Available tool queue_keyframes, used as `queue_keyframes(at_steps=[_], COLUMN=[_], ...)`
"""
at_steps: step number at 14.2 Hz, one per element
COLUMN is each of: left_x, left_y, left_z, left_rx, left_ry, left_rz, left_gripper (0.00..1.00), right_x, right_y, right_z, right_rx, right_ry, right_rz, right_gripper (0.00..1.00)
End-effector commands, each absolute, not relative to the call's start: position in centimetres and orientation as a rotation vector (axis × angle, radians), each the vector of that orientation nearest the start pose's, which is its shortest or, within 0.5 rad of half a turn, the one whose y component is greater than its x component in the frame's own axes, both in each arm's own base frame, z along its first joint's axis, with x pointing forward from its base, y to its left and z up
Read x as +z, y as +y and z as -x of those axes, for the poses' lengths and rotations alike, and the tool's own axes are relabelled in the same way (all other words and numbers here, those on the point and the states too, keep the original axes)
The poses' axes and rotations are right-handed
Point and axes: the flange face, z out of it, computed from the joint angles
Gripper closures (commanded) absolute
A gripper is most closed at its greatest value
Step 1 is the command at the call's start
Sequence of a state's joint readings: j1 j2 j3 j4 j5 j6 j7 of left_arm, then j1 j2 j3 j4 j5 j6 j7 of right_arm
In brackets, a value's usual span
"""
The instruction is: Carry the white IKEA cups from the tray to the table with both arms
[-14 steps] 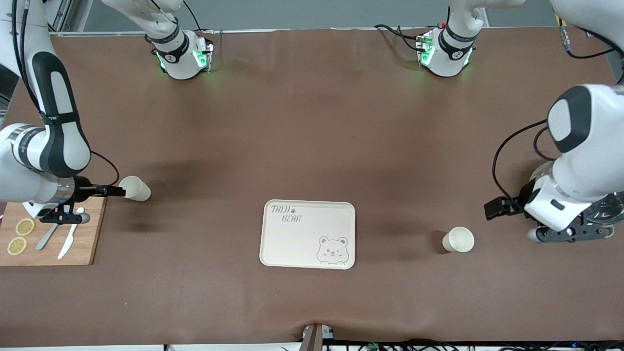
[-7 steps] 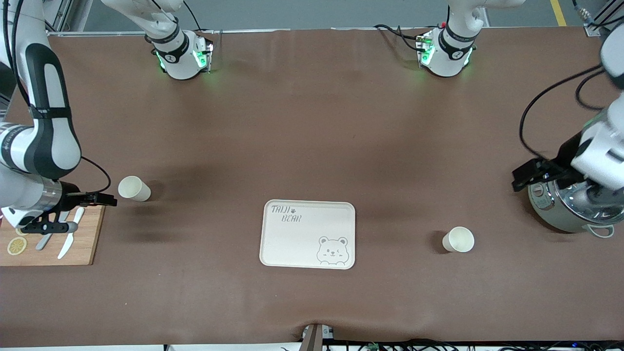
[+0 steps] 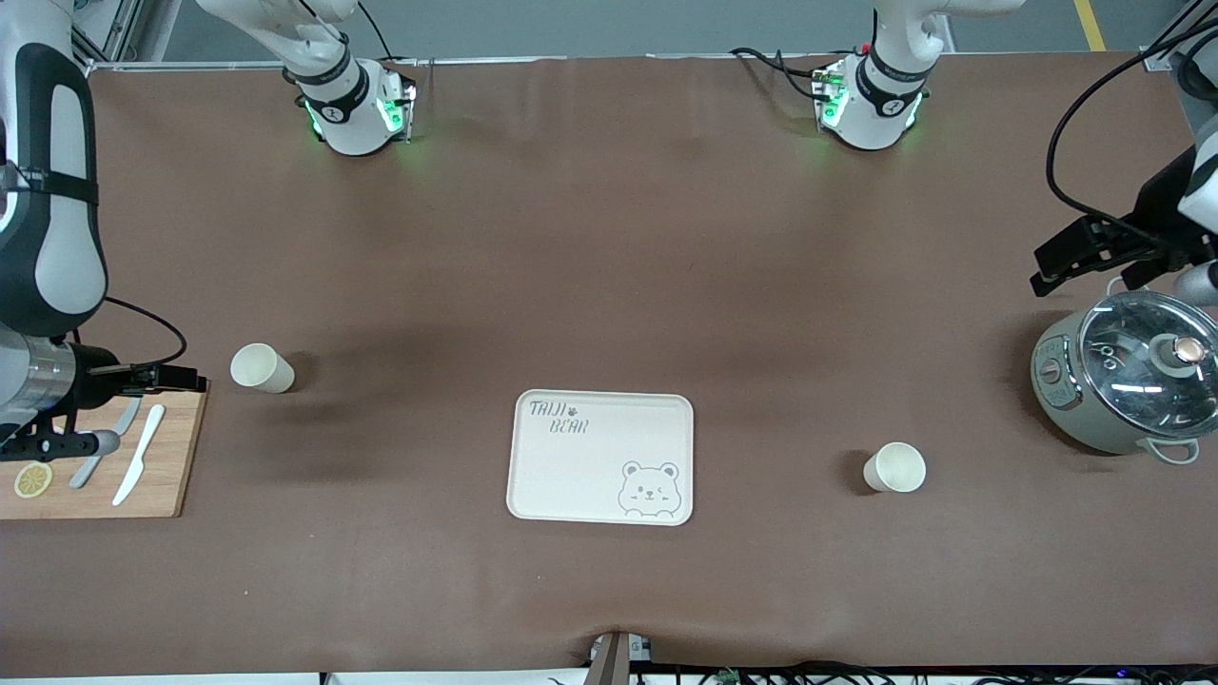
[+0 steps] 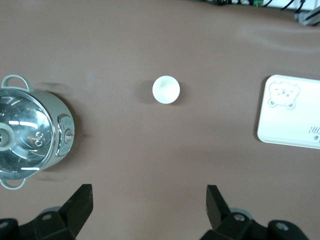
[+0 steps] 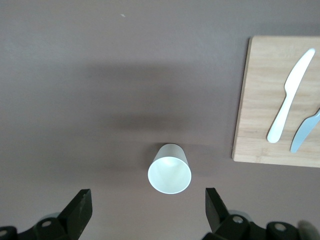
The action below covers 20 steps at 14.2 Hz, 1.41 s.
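Cream plastic makes up the tray [image 3: 599, 457] near the table's front edge, and we see two short lines of lettering printed in one corner, with a winking bear drawn in the corner diagonal to it. Some marking shows on the cooker's front panel, though we cannot make it out.

Both white IKEA cups stand upright on the brown table cover [image 3: 609, 238], outside the tray. One cup [image 3: 261, 368] sits toward the right arm's end, just beside a wooden board [image 3: 162, 471]; the other cup [image 3: 894, 467] sits toward the left arm's end, near the cooker [image 3: 1123, 382]. We see wide bare cover between each cup and the tray.

We find the right gripper [image 3: 176, 379] over the board's corner, fingers spread, holding nothing, close to its cup without touching. The left gripper [image 3: 1080, 255] hangs above the cover by the cooker, also spread and empty.

On the board lie a white knife [image 3: 139, 467], a second utensil [image 3: 105, 447] and a lemon slice [image 3: 33, 479].
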<state>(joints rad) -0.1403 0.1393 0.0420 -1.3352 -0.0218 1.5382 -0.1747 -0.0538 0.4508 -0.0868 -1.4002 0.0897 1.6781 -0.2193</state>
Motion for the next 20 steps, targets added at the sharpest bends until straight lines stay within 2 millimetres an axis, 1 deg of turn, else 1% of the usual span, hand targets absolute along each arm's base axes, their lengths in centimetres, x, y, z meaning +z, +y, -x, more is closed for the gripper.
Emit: queue_keyframes(at_steps=[1, 3, 4, 5, 6, 7, 8, 9, 10, 13, 15, 18, 20], left_x=[65.0, 64.9, 64.9, 64.9, 64.9, 65.0, 65.1, 65.0, 65.0, 65.0, 64.9, 64.9, 64.9], left_y=[-6.2, -6.3, -6.6, -6.6, -6.9, -7.1, -7.6, -7.6, -7.6, -7.4, -7.3, -7.0, -7.0], left_z=[-58.6, -58.7, -58.6, -58.6, -58.6, -58.6, -58.5, -58.6, -58.6, -58.7, -58.7, -58.7, -58.7], left_rx=[-0.078, -0.076, -0.076, -0.077, -0.078, -0.081, -0.083, -0.082, -0.081, -0.082, -0.08, -0.079, -0.079], left_ry=[-0.14, -0.123, -0.108, -0.097, -0.07, -0.053, -0.041, -0.041, -0.043, -0.046, -0.051, -0.055, -0.055], left_rz=[3.174, 3.174, 3.173, 3.167, 3.165, 3.165, 3.166, 3.168, 3.175, 3.171, 3.17, 3.173, 3.173], left_gripper=[0.0, 0.0, 0.0, 0.0, 0.0, 0.0, 0.0, 0.0, 0.0, 0.0, 0.0, 0.0, 0.0], right_x=[47.0, 49.5, 50.6, 51.4, 52.2, 53.9, 54.9, 55.9, 57.2, 58.6, 59.5, 60.7, 60.9], right_y=[-6.3, -5.1, -5.0, -4.8, -4.2, -3.7, -3.3, -2.2, -1.8, -2.0, -2.0, -2.0, -2.3], right_z=[-67.2, -66.9, -66.7, -66.7, -66.5, -66.0, -65.7, -65.3, -64.6, -63.4, -62.3, -60.7, -58.9], right_rx=[0.245, 0.267, 0.272, 0.26, 0.241, 0.204, 0.179, 0.156, 0.143, 0.161, 0.164, 0.155, 0.156], right_ry=[-0.156, -0.188, -0.192, -0.194, -0.208, -0.221, -0.228, -0.247, -0.26, -0.251, -0.21, -0.194, -0.095], right_rz=[3.087, 3.086, 3.085, 3.087, 3.085, 3.089, 3.088, 3.091, 3.094, 3.092, 3.093, 3.096, 3.097], right_gripper=[0.0, 0.0, 0.0, 0.0, 0.0, 0.0, 0.0, 0.0, 0.0, 0.0, 0.0, 0.0, 0.0])
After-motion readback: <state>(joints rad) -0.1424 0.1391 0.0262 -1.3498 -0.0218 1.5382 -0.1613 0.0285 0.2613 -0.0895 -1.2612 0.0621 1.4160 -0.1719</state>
